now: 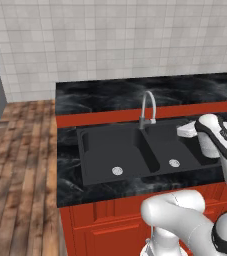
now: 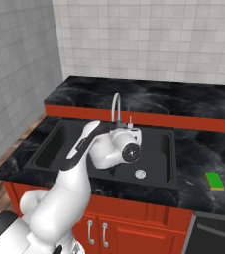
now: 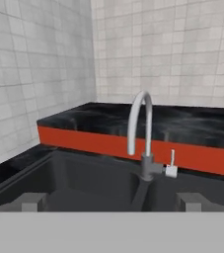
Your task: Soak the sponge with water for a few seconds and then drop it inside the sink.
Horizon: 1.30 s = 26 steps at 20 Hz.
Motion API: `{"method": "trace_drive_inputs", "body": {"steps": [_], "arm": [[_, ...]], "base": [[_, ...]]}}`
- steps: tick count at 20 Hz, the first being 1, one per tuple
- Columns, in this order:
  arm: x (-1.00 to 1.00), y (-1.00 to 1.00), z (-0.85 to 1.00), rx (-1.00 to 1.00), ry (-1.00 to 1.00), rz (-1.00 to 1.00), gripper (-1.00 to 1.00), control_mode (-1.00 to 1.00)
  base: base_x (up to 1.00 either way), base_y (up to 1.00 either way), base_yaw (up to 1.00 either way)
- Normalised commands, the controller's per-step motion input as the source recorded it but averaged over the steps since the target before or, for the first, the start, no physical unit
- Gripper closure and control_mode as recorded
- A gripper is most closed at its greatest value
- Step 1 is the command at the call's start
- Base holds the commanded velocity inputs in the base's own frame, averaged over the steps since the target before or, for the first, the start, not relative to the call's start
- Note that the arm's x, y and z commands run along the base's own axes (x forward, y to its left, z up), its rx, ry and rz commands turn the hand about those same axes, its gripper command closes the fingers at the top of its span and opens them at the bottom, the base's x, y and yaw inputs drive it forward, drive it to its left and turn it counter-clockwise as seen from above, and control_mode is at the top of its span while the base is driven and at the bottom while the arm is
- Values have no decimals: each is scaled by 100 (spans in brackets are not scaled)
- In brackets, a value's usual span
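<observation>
While the sponge (image 2: 214, 181) lies on the desk (image 2: 203, 154) near its right front edge, the spread, empty pincer (image 3: 111, 200) hangs over the sink (image 2: 156, 171), facing the faucet (image 3: 142, 133).

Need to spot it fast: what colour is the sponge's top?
Green, over a yellow layer; the sponge shows best in the right base view.

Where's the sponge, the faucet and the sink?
sponge (image 2: 214, 181), right base view, on its green top.
faucet (image 3: 139, 126), hand view, on its curved neck.
sink (image 1: 112, 150), left base view, on the wide basin's floor.
</observation>
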Motion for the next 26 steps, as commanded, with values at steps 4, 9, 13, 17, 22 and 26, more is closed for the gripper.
{"method": "trace_drive_inputs", "body": {"steps": [4, 9, 13, 17, 22, 26], "arm": [[34, 0, -25, 8, -1, 0, -100, -100], [21, 0, -2, 4, -4, 0, -100, -100], [14, 0, 0, 0, -2, 4, -100, -100], [6, 0, 0, 0, -2, 7, -100, -100], [5, 0, 0, 0, -3, 4, -100, -100], [14, 0, 0, 0, -1, 2, -100, -100]], "base": [[0, 0, 0], [0, 0, 0], [0, 0, 0], [0, 0, 0], [0, 0, 0], [0, 0, 0]]}}
